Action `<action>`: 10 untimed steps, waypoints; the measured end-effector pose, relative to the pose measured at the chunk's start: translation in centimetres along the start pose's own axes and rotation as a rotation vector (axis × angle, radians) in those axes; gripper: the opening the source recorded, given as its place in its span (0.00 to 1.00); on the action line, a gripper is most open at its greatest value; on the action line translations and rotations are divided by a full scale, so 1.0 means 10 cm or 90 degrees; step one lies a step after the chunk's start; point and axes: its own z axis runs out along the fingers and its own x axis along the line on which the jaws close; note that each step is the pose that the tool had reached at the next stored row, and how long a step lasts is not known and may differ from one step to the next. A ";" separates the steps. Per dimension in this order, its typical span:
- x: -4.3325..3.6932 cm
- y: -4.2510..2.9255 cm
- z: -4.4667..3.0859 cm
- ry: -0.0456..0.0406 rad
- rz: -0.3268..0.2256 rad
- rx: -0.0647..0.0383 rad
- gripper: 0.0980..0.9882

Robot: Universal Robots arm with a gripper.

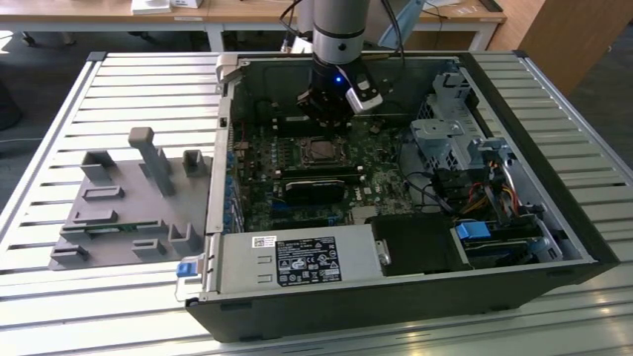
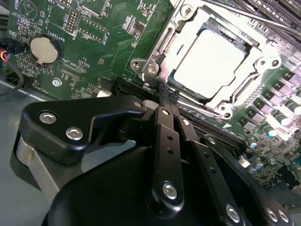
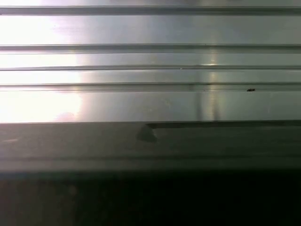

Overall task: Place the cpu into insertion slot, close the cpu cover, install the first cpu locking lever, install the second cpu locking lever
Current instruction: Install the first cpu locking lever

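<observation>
In the second wrist view the cpu (image 2: 209, 59) lies flat in the insertion slot (image 2: 155, 66), its pale face shining. The silver cpu cover (image 2: 256, 54) is folded down around it as a frame. A thin locking lever (image 2: 200, 107) runs along the socket's near side and another (image 2: 235, 13) along the far side. My gripper (image 2: 166, 92) is shut, with its dark fingertips pressed together at the socket's near edge beside the near lever. In the exterior view the gripper (image 1: 325, 119) hangs inside the open computer case, just behind the insertion slot (image 1: 319, 150).
A long black block (image 1: 316, 189) lies in front of the socket. The drive cage (image 1: 445, 141) and cables stand at the exterior view's right, and the power supply (image 1: 296, 259) at the front. A grey fixture plate (image 1: 129, 208) rests on the slatted table (image 3: 150, 66). A coin battery (image 2: 44, 49) sits on the board.
</observation>
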 end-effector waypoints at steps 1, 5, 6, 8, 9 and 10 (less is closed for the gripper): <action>0.000 0.000 -0.002 0.0000 0.000 0.000 0.01; 0.000 0.000 -0.005 -0.0001 0.000 0.000 0.01; 0.000 0.000 -0.005 -0.0001 0.000 0.001 0.01; 0.000 0.000 -0.004 -0.0002 0.000 0.004 0.01; 0.000 0.000 -0.003 -0.0003 0.000 0.006 0.01; 0.000 0.000 -0.001 -0.0003 0.000 0.008 0.01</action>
